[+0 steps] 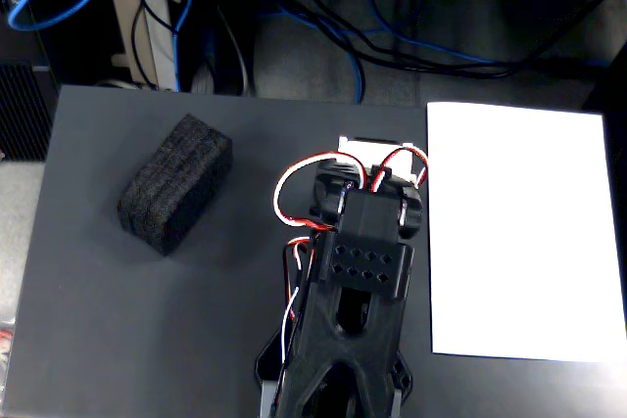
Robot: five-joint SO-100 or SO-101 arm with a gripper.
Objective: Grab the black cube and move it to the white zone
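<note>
The black cube [176, 184], an oblong block of ridged black foam, lies on the dark grey tabletop at the left of the fixed view. At the right the white zone [519, 232] is a large white sheet of paper with nothing on it. Between them stands my black arm [362, 252], folded, reaching up from the bottom edge, with red and white wires looping around its top joint. The gripper's fingers are hidden under the arm's links, so I cannot see how they stand. The arm is about a block's length to the right of the cube and touches neither cube nor sheet.
The dark grey table [88, 320] ends at the back edge, where blue and black cables [362, 56] hang over the floor. A small white part [364, 151] shows just beyond the arm's top joint. Bare tabletop lies in front of the cube.
</note>
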